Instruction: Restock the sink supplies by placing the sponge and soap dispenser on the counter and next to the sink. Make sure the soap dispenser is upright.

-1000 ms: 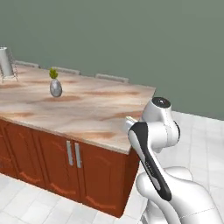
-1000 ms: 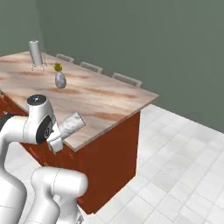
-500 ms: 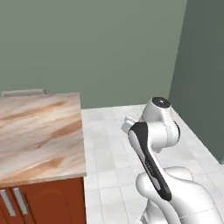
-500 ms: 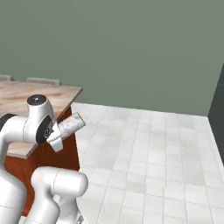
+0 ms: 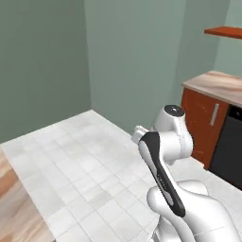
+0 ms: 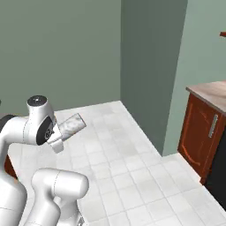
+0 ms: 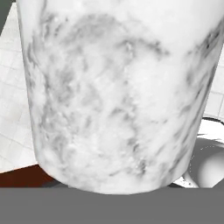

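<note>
right base view: i see the soap dispenser (image 6: 70,126) sticking out from the arm's wrist, tilted up and to the right, its whitish marbled body lying well off upright. it hangs in the air above the pale tiled floor (image 6: 128,167), just beside the arm's upper joint. i can't pick out the gripper's fingers here, they sit behind the bottle.

in the hand view the soap dispenser (image 7: 118,87) sits right up against the lens, a grey-veined white cylinder that fills most of the frame, with pale floor tiles (image 7: 13,109) showing past its left edge. the fingertips are hidden by the bottle, so i can't read the jaws directly; the bottle sitting fixed against the hand off the ground tells me they are closed around it.

in the left base view i only catch a small whitish end of the soap dispenser (image 5: 138,134) poking out to the left of the arm's elbow. a corner of the counter (image 5: 19,203) shows at the lower left, well apart from the bottle. at the right stands a reddish-brown cabinet (image 5: 203,123) with a beige top.
</note>
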